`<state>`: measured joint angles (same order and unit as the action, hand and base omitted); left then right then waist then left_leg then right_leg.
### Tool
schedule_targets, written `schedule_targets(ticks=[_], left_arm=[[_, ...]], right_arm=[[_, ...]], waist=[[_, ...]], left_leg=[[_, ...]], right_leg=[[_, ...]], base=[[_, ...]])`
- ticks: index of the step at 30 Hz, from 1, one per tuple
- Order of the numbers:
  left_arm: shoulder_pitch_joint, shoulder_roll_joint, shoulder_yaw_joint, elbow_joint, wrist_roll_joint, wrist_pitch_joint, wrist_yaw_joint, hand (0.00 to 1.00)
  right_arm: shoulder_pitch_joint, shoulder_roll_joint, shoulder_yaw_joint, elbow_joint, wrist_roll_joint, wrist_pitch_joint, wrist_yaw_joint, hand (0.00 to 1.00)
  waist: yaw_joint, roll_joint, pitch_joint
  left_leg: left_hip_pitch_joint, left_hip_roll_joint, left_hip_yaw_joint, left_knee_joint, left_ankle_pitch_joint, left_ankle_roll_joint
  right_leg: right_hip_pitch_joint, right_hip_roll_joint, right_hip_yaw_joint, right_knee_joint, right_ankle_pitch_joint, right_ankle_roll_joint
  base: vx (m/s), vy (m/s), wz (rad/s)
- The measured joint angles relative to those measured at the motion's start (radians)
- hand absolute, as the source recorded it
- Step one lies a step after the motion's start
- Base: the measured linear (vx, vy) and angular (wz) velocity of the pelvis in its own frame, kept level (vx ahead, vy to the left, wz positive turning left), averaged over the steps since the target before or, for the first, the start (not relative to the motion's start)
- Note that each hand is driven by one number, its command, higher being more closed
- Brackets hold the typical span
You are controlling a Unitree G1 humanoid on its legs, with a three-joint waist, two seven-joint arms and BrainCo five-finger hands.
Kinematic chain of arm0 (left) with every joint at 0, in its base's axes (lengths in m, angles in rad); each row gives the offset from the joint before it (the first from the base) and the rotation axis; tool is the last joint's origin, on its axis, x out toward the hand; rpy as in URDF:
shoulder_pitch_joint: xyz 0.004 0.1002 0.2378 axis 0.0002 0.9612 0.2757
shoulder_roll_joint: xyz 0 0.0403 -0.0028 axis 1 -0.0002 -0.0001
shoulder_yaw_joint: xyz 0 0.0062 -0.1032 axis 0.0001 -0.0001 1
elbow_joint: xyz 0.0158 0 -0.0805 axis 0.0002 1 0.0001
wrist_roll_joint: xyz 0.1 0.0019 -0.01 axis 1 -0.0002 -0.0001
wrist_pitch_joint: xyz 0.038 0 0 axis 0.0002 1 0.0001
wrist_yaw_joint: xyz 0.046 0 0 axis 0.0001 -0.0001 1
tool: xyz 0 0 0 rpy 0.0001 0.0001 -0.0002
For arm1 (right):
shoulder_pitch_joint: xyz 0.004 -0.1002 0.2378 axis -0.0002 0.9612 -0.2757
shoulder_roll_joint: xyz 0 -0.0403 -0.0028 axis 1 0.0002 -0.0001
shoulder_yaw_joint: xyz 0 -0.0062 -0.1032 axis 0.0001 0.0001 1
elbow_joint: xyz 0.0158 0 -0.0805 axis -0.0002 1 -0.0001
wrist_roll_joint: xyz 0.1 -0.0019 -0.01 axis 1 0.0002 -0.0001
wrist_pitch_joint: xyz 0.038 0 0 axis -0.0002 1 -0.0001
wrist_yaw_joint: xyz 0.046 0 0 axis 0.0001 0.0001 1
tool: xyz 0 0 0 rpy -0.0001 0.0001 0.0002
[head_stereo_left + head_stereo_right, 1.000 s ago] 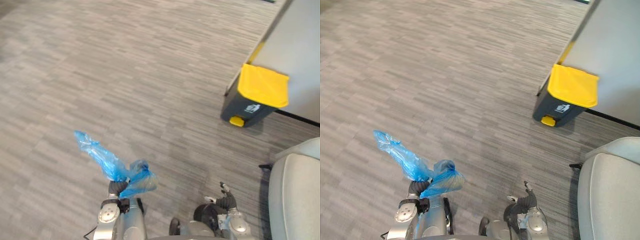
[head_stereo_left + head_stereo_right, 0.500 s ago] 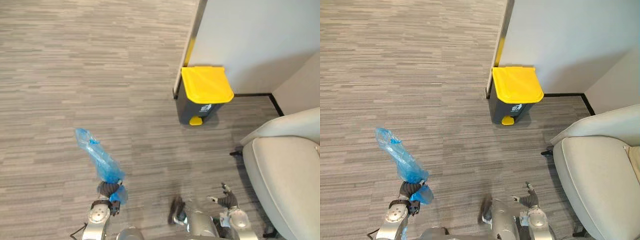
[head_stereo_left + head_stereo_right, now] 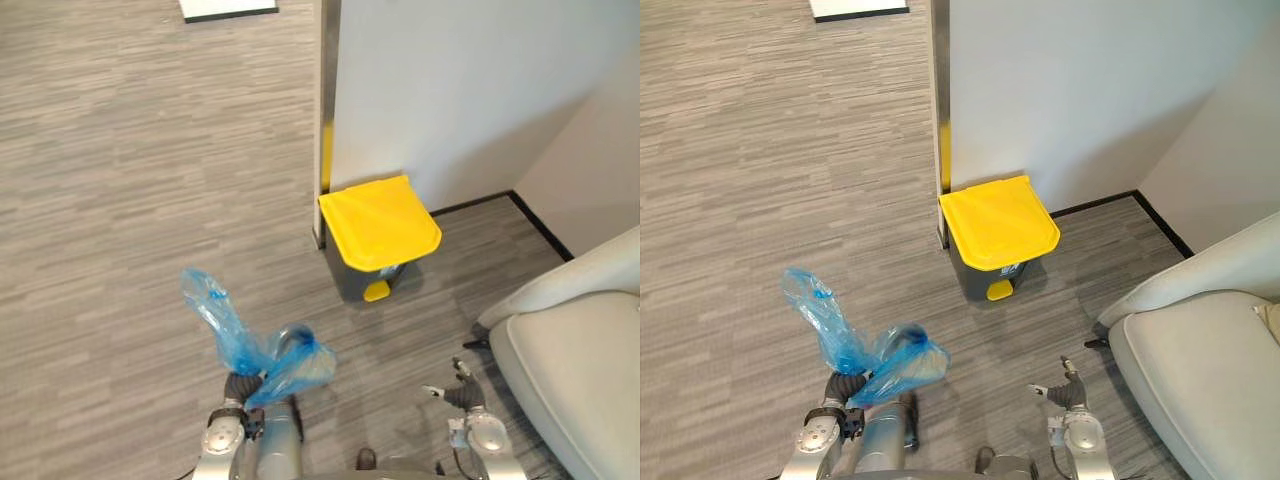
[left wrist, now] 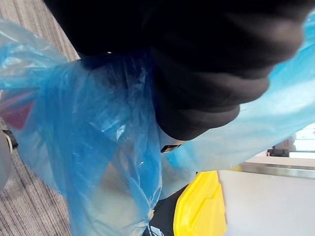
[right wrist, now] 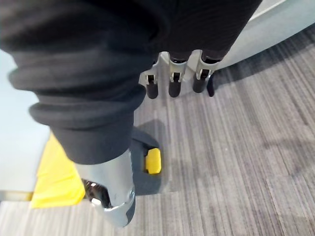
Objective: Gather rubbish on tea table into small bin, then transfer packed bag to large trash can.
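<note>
One blue bag [image 3: 252, 340] rises bunched from the left hand [image 3: 238, 387], near left over the carpet floor [image 3: 120, 180]; plastic covers the grip, so how far that hand is closed cannot be told. One large trash can [image 3: 378, 226], yellow-lidded with one yellow pedal [image 3: 377, 291], stands closed at the wall's foot, farther off to the right of the bag. A white mark on its front is too small to read. In the right wrist view the right hand [image 5: 170, 81] hangs with straight fingers, empty. In the left wrist view something reddish shows through the bag. One pale seat [image 3: 580, 350] sits near right.
</note>
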<state>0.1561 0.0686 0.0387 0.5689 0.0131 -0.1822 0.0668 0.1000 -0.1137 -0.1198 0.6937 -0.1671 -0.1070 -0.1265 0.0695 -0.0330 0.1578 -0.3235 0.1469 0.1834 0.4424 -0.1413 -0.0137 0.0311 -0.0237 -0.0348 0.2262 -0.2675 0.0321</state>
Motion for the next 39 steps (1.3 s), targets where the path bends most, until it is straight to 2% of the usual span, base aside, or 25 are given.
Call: schedule_targets(ticks=[1,2,4,5,6,8,9,11,12,13,14,15,16,17,18,19,20,22,23,25,26,27,30,35,39], left_arm=[[-0.001,0.001,0.000,-0.001,0.000,0.000,0.001,1.00],[0.001,-0.005,-0.002,-0.001,-0.001,0.000,0.001,1.00],[0.014,0.006,-0.029,-0.003,-0.002,0.002,0.002,1.00],[0.017,0.019,-0.045,-0.006,-0.001,0.002,0.001,1.00],[0.022,0.030,-0.058,-0.010,-0.002,0.004,0.005,1.00],[0.022,0.042,-0.055,-0.015,-0.002,0.005,0.012,1.00],[0.018,0.054,-0.054,-0.021,-0.002,0.006,0.022,1.00],[0.013,0.060,-0.039,-0.022,-0.003,0.007,0.025,1.00],[0.013,0.067,-0.026,-0.021,-0.004,0.007,0.029,1.00],[0.013,0.072,-0.026,-0.018,-0.005,0.007,0.029,1.00],[0.007,0.076,-0.023,0.003,-0.006,0.008,0.030,1.00],[0.004,0.060,-0.016,0.012,-0.005,0.009,0.029,1.00],[0.002,0.051,-0.011,0.012,-0.005,0.009,0.028,1.00],[-0.002,0.026,0.005,0.011,-0.006,0.010,0.030,1.00],[-0.004,0.007,0.011,0.011,-0.006,0.010,0.030,1.00],[-0.001,0.000,0.010,0.009,-0.006,0.010,0.028,1.00],[0.000,-0.009,0.006,0.007,-0.006,0.010,0.026,1.00],[-0.001,-0.013,0.000,-0.006,-0.006,0.010,0.025,1.00],[-0.006,-0.016,-0.003,-0.022,-0.006,0.010,0.024,1.00],[-0.017,-0.019,-0.007,-0.024,-0.006,0.009,0.023,1.00],[-0.021,-0.018,-0.009,-0.018,-0.006,0.009,0.024,1.00],[-0.042,-0.004,-0.011,-0.016,-0.005,0.009,0.023,1.00],[-0.048,0.001,-0.008,-0.017,-0.005,0.009,0.023,1.00],[-0.042,0.021,-0.005,-0.003,-0.002,0.009,0.022,1.00],[-0.013,0.022,0.007,0.026,-0.002,0.011,0.022,1.00]], right_arm=[[0.008,0.000,-0.001,0.000,0.000,0.000,0.000,0.00],[0.003,0.000,-0.001,-0.001,-0.002,0.000,0.000,0.00],[0.005,0.011,0.001,-0.002,-0.005,-0.001,0.001,0.00],[0.013,0.016,0.002,-0.002,-0.005,0.000,0.001,0.00],[0.034,0.027,0.004,-0.002,-0.006,0.002,0.002,0.00],[0.038,0.031,0.014,-0.003,-0.007,0.004,0.003,0.00],[0.036,0.029,0.012,-0.011,-0.015,0.004,0.003,0.00],[0.023,0.023,0.011,0.002,-0.030,0.003,0.003,0.00],[0.003,0.020,0.011,0.040,-0.031,0.004,0.003,0.00],[-0.001,0.018,0.011,0.050,-0.032,0.006,0.003,0.00],[0.000,0.002,0.011,0.077,-0.032,0.007,0.002,0.00],[-0.008,-0.020,0.010,0.086,-0.032,0.011,0.002,0.00],[-0.011,-0.027,0.009,0.083,-0.032,0.012,0.002,0.00],[-0.017,-0.035,0.004,0.073,-0.031,0.017,0.002,0.00],[-0.012,-0.037,-0.001,0.061,-0.030,0.017,0.001,0.00],[-0.008,-0.037,-0.001,0.056,-0.029,0.017,0.000,0.00],[0.002,-0.026,-0.005,0.034,-0.022,0.017,-0.004,0.00],[0.006,-0.021,-0.027,0.006,0.004,0.013,-0.006,0.00],[0.002,-0.015,-0.035,-0.007,0.018,0.006,-0.007,0.00],[0.001,-0.017,-0.072,-0.009,0.042,0.004,-0.008,0.00],[0.005,-0.005,-0.090,0.001,0.051,0.006,-0.009,0.00],[0.012,0.021,-0.105,0.005,0.051,0.009,-0.005,0.00],[0.028,0.028,-0.116,0.004,0.051,0.008,-0.005,0.00],[0.014,0.026,-0.119,0.015,0.052,0.003,-0.005,0.00],[0.026,0.020,-0.127,0.052,0.051,0.004,-0.005,0.00]], waist=[[0.001,-0.007,-0.004],[0.002,-0.011,-0.005],[-0.005,-0.008,-0.003],[-0.009,-0.007,-0.003],[-0.014,-0.003,0.000],[-0.026,-0.008,-0.003],[-0.031,-0.013,-0.006],[-0.037,-0.009,-0.003],[-0.050,-0.009,-0.003],[-0.052,-0.010,-0.004],[-0.057,0.006,-0.008],[-0.039,0.039,-0.016],[-0.035,0.044,-0.017],[-0.030,0.050,-0.015],[-0.031,0.047,-0.012],[-0.028,0.046,-0.012],[-0.027,0.040,-0.006],[-0.026,0.025,-0.006],[-0.025,0.027,-0.008],[-0.025,0.048,-0.015],[-0.026,0.058,-0.021],[-0.030,0.022,-0.022],[-0.030,0.005,-0.027],[-0.029,0.007,-0.028],[-0.041,0.015,-0.034]], left_leg=[[0.010,-0.009,0.021,0.001,-0.023,0.002],[0.046,-0.022,0.059,0.003,-0.070,0.011],[0.123,-0.041,0.085,-0.009,-0.119,0.028],[0.154,-0.045,0.088,-0.008,-0.140,0.032],[0.204,-0.046,0.089,-0.007,-0.168,0.034],[0.238,-0.045,0.088,-0.007,-0.193,0.032],[0.261,-0.043,0.084,-0.007,-0.218,0.024],[0.293,-0.033,0.067,-0.015,-0.232,0.011],[0.320,-0.027,0.051,-0.028,-0.234,-0.009],[0.333,-0.026,0.044,-0.035,-0.237,-0.017],[0.361,-0.014,0.005,-0.041,-0.249,-0.046],[0.364,0.020,-0.003,-0.032,-0.223,-0.092],[0.360,0.023,-0.005,-0.019,-0.202,-0.106],[0.337,0.027,-0.016,0.057,-0.142,-0.106],[0.280,0.045,-0.034,0.217,-0.064,-0.096],[0.251,0.061,-0.038,0.297,-0.061,-0.097],[0.211,0.102,-0.007,0.418,-0.084,-0.067],[0.159,0.126,0.044,0.447,-0.100,-0.041],[0.102,0.132,0.072,0.384,-0.108,-0.029],[0.082,0.127,0.103,0.159,-0.066,-0.060],[0.095,0.123,0.123,0.046,-0.052,-0.050],[0.103,0.079,0.125,0.024,-0.051,-0.047],[0.116,0.056,0.134,0.020,-0.052,-0.046],[0.152,0.057,0.179,-0.036,-0.052,-0.046],[0.207,0.063,0.186,-0.104,-0.041,-0.060]], right_leg=[[-0.006,-0.016,0.013,0.026,-0.014,0.016],[-0.039,-0.047,0.026,0.137,-0.030,0.042],[-0.141,-0.087,0.019,0.424,0.000,0.145],[-0.184,-0.103,0.011,0.541,0.014,0.178],[-0.252,-0.122,-0.007,0.667,0.002,0.145],[-0.318,-0.142,-0.052,0.678,-0.019,0.106],[-0.374,-0.154,-0.083,0.639,-0.032,0.083],[-0.423,-0.148,-0.108,0.509,-0.028,0.069],[-0.437,-0.124,-0.103,0.345,0.026,0.048],[-0.436,-0.113,-0.096,0.279,0.075,0.041],[-0.414,-0.090,-0.093,0.254,0.192,0.016],[-0.405,-0.070,-0.109,0.260,0.180,0.000],[-0.402,-0.069,-0.109,0.263,0.170,-0.004],[-0.373,-0.068,-0.118,0.255,0.152,-0.014],[-0.304,-0.069,-0.126,0.212,0.144,-0.021],[-0.266,-0.067,-0.128,0.185,0.144,-0.021],[-0.170,-0.063,-0.133,0.129,0.144,-0.021],[-0.105,-0.067,-0.131,0.081,0.144,-0.021],[-0.088,-0.072,-0.129,0.063,0.144,-0.020],[-0.087,-0.068,-0.130,0.065,0.134,0.003],[-0.084,-0.061,-0.120,0.069,0.101,0.054],[-0.091,-0.095,-0.117,0.059,0.095,0.062],[-0.071,-0.115,-0.093,0.032,0.103,0.064],[-0.064,-0.103,-0.044,-0.021,0.120,0.081],[-0.053,-0.087,-0.015,-0.034,0.143,0.074]], base=[[0.40,0.211,-0.46],[0.37,0.213,-0.61],[0.38,0.208,-0.39],[0.35,0.116,-0.04],[0.37,0.058,0.04],[0.39,-0.002,0.15],[0.33,-0.061,0.19],[0.50,-0.130,0.36],[0.59,-0.180,0.51],[0.62,-0.193,0.64],[0.54,-0.121,0.28],[0.52,-0.119,0.18],[0.49,-0.137,-0.09],[0.47,-0.186,0.12],[0.46,-0.180,0.14],[0.43,-0.136,0.17],[0.41,-0.074,0.03],[0.36,-0.005,-0.09],[0.24,0.115,-0.24],[0.21,0.197,-0.26],[0.23,0.240,-0.08],[0.22,0.220,-0.01],[0.12,0.099,0.00],[0.06,-0.012,-0.28],[0.02,-0.044,-0.24]])
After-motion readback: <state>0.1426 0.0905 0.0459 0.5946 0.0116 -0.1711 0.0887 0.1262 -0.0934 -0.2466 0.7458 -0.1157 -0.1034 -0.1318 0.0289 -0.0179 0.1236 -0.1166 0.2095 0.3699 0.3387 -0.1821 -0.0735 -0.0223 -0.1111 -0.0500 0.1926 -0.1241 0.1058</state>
